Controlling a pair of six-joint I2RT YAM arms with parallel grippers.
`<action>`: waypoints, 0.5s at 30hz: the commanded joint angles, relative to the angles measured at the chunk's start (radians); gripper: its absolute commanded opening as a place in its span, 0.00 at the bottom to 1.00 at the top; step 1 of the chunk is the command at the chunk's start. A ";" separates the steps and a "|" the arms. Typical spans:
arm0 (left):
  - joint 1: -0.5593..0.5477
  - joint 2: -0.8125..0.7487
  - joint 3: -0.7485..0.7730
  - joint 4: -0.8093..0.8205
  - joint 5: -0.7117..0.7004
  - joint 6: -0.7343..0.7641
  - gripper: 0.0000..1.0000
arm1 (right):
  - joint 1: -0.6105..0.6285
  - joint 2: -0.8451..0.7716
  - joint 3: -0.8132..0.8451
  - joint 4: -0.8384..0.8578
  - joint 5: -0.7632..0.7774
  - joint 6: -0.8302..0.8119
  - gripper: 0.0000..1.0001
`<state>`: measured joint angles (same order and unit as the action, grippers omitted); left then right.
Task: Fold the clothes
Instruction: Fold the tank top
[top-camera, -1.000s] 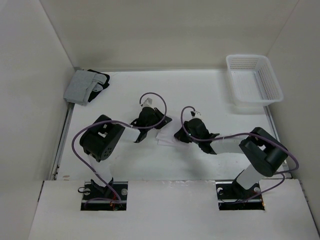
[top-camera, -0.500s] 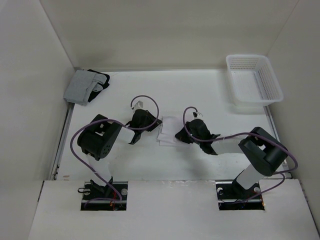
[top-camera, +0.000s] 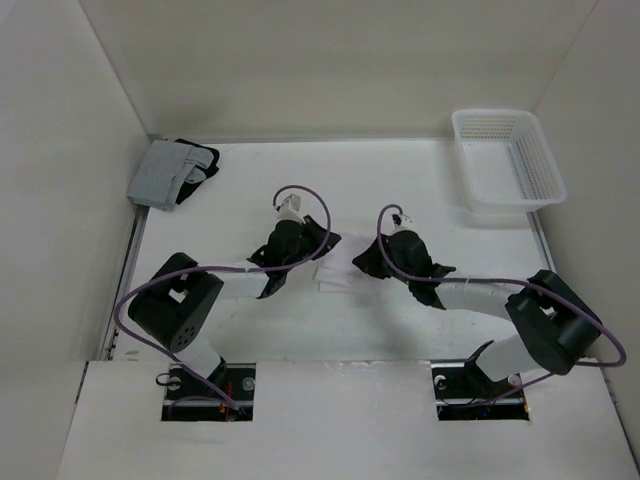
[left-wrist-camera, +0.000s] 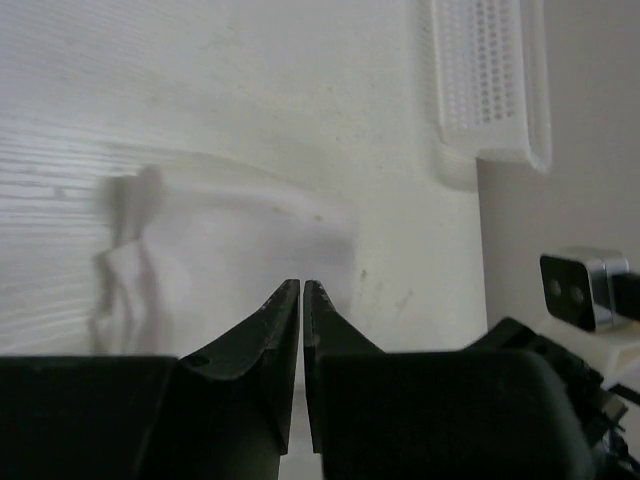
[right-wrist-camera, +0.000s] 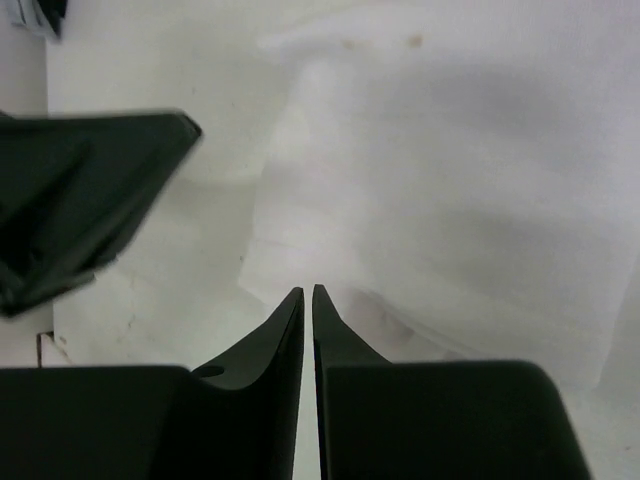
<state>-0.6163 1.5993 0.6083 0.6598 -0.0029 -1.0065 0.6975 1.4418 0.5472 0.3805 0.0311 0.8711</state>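
Observation:
The clothes (top-camera: 338, 277) are a thin white garment lying in a flat, folded patch on the white table between my two grippers. My left gripper (top-camera: 324, 243) hovers at its upper left edge. In the left wrist view the jaws (left-wrist-camera: 302, 284) are pressed nearly together with nothing between them, just above the clothes (left-wrist-camera: 230, 250). My right gripper (top-camera: 361, 263) sits at the garment's right edge. Its jaws (right-wrist-camera: 308, 290) stand a thin crack apart, empty, over the near edge of the clothes (right-wrist-camera: 450, 180).
A white mesh basket (top-camera: 505, 113) stands at the back right, also seen in the left wrist view (left-wrist-camera: 490, 80). A grey-and-black garment bundle (top-camera: 165, 172) lies in the back left corner. White walls close in the table on three sides.
The white garment shows as about the same patch as half a second ago. Both arms have shifted, the left elbow swinging down toward the near edge. Both jaws have stayed as they were.

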 joint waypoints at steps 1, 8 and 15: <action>-0.055 0.033 0.079 0.003 -0.009 0.022 0.06 | -0.065 -0.008 0.066 0.006 -0.020 -0.050 0.10; -0.073 0.189 0.200 0.020 -0.049 0.034 0.06 | -0.184 0.144 0.197 0.006 -0.088 -0.073 0.09; 0.010 0.315 0.249 0.057 -0.100 0.048 0.06 | -0.249 0.256 0.235 0.037 -0.114 -0.049 0.09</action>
<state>-0.6418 1.9041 0.8280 0.6571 -0.0563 -0.9764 0.4736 1.6718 0.7387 0.3744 -0.0570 0.8265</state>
